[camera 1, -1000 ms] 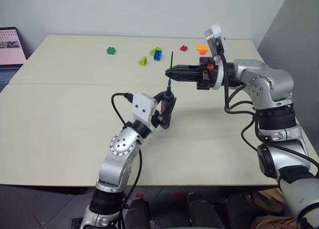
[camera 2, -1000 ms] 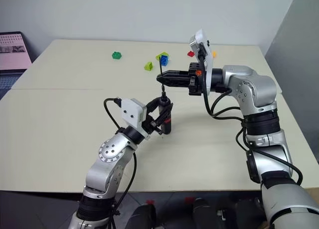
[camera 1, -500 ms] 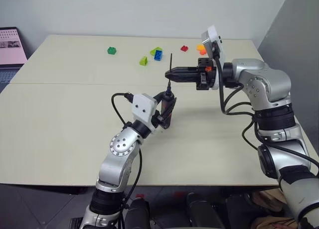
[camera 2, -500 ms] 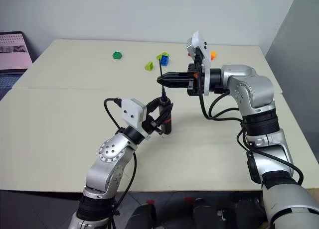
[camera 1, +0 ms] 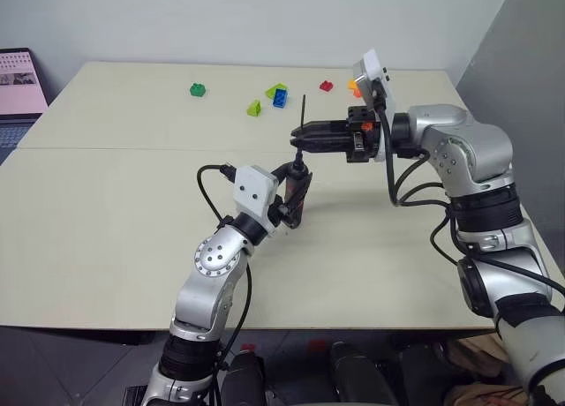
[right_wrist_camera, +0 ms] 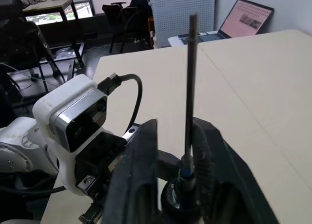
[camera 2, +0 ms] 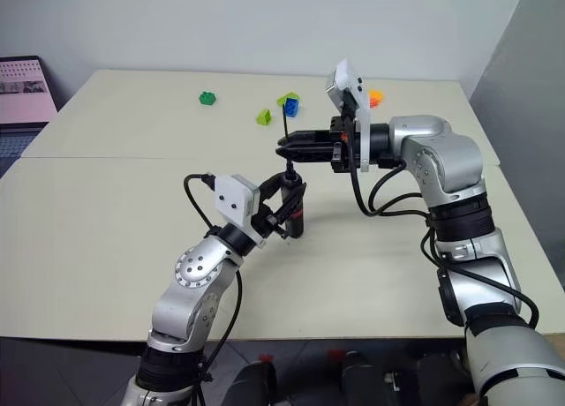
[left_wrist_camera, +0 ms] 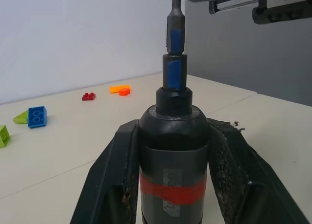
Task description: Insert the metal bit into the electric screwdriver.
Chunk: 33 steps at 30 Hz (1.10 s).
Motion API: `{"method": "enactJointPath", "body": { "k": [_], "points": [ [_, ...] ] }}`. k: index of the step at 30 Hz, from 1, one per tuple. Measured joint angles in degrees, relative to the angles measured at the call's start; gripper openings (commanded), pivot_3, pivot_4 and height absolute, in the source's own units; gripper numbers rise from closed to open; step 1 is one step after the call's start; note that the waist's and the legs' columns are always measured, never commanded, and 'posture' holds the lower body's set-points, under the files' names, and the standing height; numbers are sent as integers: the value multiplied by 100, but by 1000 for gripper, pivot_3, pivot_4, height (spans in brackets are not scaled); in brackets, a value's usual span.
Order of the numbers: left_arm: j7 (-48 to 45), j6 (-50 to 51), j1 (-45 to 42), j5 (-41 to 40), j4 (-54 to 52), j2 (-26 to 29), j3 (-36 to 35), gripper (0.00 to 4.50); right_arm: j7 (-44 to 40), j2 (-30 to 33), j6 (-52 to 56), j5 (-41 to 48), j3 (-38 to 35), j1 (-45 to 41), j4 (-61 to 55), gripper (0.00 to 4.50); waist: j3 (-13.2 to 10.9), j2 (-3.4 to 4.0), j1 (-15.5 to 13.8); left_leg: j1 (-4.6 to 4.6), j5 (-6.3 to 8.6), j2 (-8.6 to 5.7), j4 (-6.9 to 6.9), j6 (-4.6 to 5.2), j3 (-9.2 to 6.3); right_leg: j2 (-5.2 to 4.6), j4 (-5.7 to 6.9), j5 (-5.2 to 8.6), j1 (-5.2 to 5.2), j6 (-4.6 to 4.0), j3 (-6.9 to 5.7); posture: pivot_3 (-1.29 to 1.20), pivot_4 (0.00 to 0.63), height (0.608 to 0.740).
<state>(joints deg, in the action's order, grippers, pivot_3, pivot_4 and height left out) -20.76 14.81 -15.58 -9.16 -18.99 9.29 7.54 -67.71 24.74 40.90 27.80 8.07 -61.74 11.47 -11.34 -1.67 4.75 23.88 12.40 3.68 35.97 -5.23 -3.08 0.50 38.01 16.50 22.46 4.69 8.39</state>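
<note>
L gripper (camera 1: 295,192) clamped on the driver (left_wrist_camera: 173,151), fingers (left_wrist_camera: 114,175) tight on both sides of the barrel, red band showing between them; driver stands upright, tip up, base off the table (camera 1: 115,221). R gripper (camera 1: 300,139) comes in level from the right just above the driver tip, jaws slightly apart w/ the bit (right_wrist_camera: 190,87) running vertical between them. R wrist view: gap visible between the bit shaft and the one finger (right_wrist_camera: 141,170), other finger close alongside; can't tell if it still touches. L wrist view gives what the head cams don't: bit's lower end w/ blue marks sits in the driver's collar, shaft rising straight into the R gripper overhead. Head views: bit pokes up past the R fingers, thin dark line, in line w/ the driver below. Bricks (camera 1: 278,95) scattered on the far side of the table, well apart from both grippers; green one (camera 1: 197,90) to their left, red + orange near R wrist. Laptop (camera 1: 19,79) at far left edge.
</note>
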Motion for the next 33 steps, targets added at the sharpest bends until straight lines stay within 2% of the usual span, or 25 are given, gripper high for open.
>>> {"method": "enactJointPath", "body": {
  "k": [4, 15, 21, 26, 31, 33],
  "points": [
    [-1, 0, -11, 0, 12, 0, 0, 1611, -4, 9, 6, 6, -1, 7, -33, 2616, 0, 0, 0, 0, 0, 0, 0, 0, 0, 0, 0, 0, 0, -1, 0, 0, 150, 740],
    [-11, 2, -105, -12, 109, 1, 1, 1611, 48, 363, 19, 25, -67, 375, -368, 2627, 0, 0, -3, 1, 0, 0, 0, 0, 0, 0, -1, 0, 0, 0, -1, 0, 150, 740],
    [-8, 88, -428, 35, 332, 130, -22, 1611, 320, 866, 144, 178, -624, 921, -1046, 2627, 0, -1, -10, 2, 0, 0, 1, 0, -2, 0, -1, 1, 0, 2, -2, 0, 150, 740],
    [-164, 193, -1241, 421, 692, 647, 35, 1611, 721, 1233, 403, 347, -1066, 1507, -1810, 2627, -2, -1, -17, 15, 0, -2, -1, 0, 0, 0, 3, 0, 15, 0, 1, 0, 150, 740],
    [-1152, 307, -3018, 1097, 2078, 1922, 396, 1611, 1104, 1893, 316, 226, -1426, 2415, -2930, 2627, -3, 0, -99, 71, -1, -6, 2, -1, -4, -1, 3, -1, 73, 0, -4, 0, 150, 740],
    [-1721, 134, -3530, 1354, 2699, 2211, 751, 1611, 1155, 2222, 185, 72, -1500, 2712, -3223, 2627, -3, 1, -131, 76, -1, -5, 0, -1, -3, -2, -4, -1, 77, 0, -5, 0, 150, 740]
  ]
}}
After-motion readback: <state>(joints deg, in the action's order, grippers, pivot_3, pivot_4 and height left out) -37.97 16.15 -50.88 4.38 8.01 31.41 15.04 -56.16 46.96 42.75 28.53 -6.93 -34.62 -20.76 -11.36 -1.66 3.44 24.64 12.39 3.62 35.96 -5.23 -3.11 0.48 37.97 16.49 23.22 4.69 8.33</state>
